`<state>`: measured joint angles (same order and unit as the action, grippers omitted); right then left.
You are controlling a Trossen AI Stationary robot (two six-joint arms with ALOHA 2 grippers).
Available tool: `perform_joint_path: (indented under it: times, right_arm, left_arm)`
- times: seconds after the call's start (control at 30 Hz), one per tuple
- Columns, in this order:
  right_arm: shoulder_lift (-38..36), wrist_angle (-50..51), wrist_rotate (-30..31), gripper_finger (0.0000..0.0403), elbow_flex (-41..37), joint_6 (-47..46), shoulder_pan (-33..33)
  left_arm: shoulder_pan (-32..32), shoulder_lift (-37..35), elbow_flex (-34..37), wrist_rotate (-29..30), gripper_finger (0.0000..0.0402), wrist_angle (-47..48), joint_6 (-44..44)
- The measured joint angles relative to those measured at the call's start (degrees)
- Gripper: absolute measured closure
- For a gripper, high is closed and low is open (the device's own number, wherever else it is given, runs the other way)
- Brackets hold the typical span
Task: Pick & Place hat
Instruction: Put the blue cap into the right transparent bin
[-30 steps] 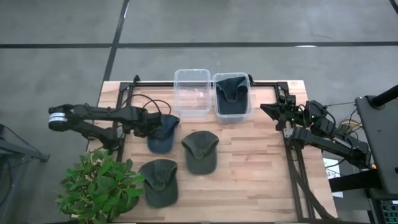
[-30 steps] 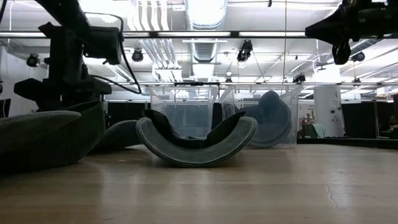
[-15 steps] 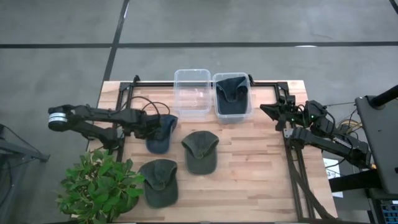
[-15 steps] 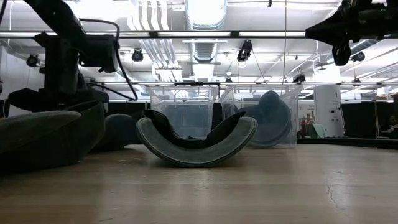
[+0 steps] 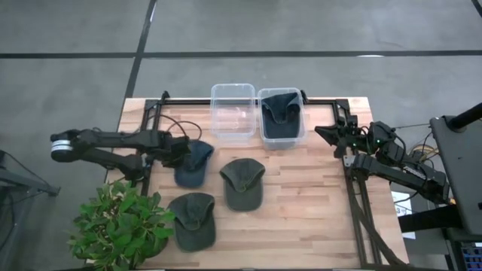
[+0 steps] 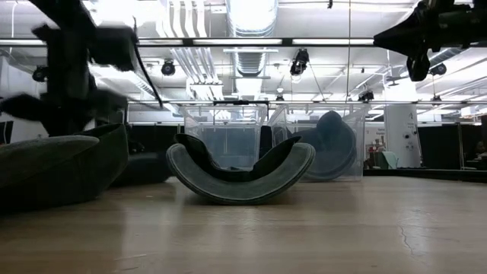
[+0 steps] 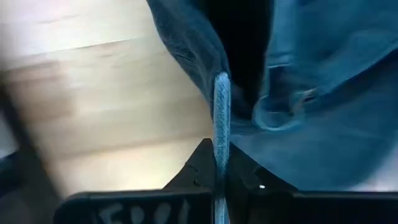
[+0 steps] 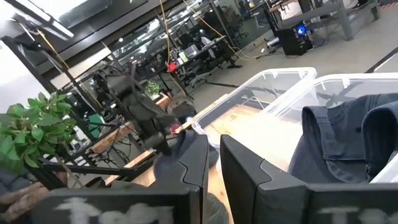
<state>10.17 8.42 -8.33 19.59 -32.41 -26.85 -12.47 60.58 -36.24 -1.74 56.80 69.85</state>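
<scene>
The left gripper (image 5: 178,153) is clenched on the edge of the blue cap (image 5: 193,162), which lies on the table (image 5: 316,203) at its left side, just in front of the empty clear bin (image 5: 233,113); in the left wrist view the two dark fingers (image 7: 200,169) pinch a thin fold of the cap's (image 7: 311,112) soft denim-like cloth; the right gripper (image 5: 325,133) hangs above the table's right edge beside the second bin (image 5: 282,117), its fingers nearly together and holding nothing; that bin holds a dark folded cap (image 5: 281,113); two olive caps (image 5: 242,183) (image 5: 193,218) rest on the pale wooden planks, one near the middle, one by the leafy plant (image 5: 120,222) at the front left corner; grey concrete floor surrounds the table; the low view shows bright ceiling lights (image 6: 251,15) and ducts.
</scene>
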Motion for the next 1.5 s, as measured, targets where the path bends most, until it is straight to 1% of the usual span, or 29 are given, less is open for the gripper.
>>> perform_joint_path:
  times: [0.13,0.3,0.4,0.5,0.63,0.73,0.83,0.9,0.97,1.03,1.1,1.2,1.27,1.33,1.5]
  right_arm:
    - [0.0,0.2,-0.8,0.0364,0.0,-0.2,0.0]
    - [0.0,0.3,-0.8,0.0364,0.0,-0.2,0.0]
    - [0.0,0.3,-0.8,0.0364,0.0,-0.2,0.0]
    - [0.0,0.3,-0.8,0.0364,0.0,-0.2,0.0]
    - [0.0,0.3,-0.8,0.0364,0.0,-0.2,0.0]
    - [0.0,0.3,-0.8,0.0364,0.0,-0.2,0.0]
    - [0.0,0.3,-0.8,0.0365,0.0,-0.2,0.0]
    - [0.0,0.3,-0.8,0.0364,0.0,-0.1,0.0]
    - [0.0,0.3,-0.8,0.0364,0.0,0.0,0.0]
    - [0.0,0.3,-0.8,0.0364,0.0,0.0,0.0]
    - [0.0,0.3,-0.8,0.0364,0.0,0.0,0.0]
    - [0.0,0.3,-0.8,0.0364,0.0,0.0,0.0]
    - [0.0,0.3,-0.8,0.0364,0.0,0.0,0.0]
    - [0.0,0.3,-0.8,0.0364,0.0,0.0,0.0]
    - [0.0,0.5,-0.8,0.0364,0.0,0.0,0.0]
  left_arm:
    - [0.0,-3.7,-6.1,1.9,0.0395,10.5,1.9]
    - [0.0,-5.9,-16.9,5.7,0.0395,23.5,3.4]
    - [0.0,-5.9,-24.2,10.1,0.0395,29.3,3.5]
    - [0.0,-5.7,-31.3,15.8,0.0395,32.2,3.4]
    - [0.0,-5.7,-40.0,25.3,0.0395,31.4,0.2]
    - [0.0,-5.7,-45.0,32.4,0.0395,27.7,-4.6]
    - [0.0,-5.8,-47.4,37.2,0.0395,18.9,-12.6]
    - [0.0,-5.8,-47.7,37.8,0.0395,10.6,-19.8]
    - [0.0,-5.8,-47.1,36.3,0.0395,0.8,-28.3]
    - [0.0,-5.6,-45.9,31.8,0.0395,-9.0,-35.8]
    - [0.0,-5.4,-44.3,24.8,0.0395,-18.5,-41.3]
    - [-0.1,-5.1,-41.2,11.3,0.0395,-30.8,-47.7]
    - [-0.1,-5.1,-38.8,2.6,0.0395,-39.0,-50.0]
    - [-0.1,-5.1,-36.2,-4.6,0.0395,-46.6,-50.2]
    - [-0.2,-5.1,-29.8,-14.2,0.0395,-62.2,-45.2]
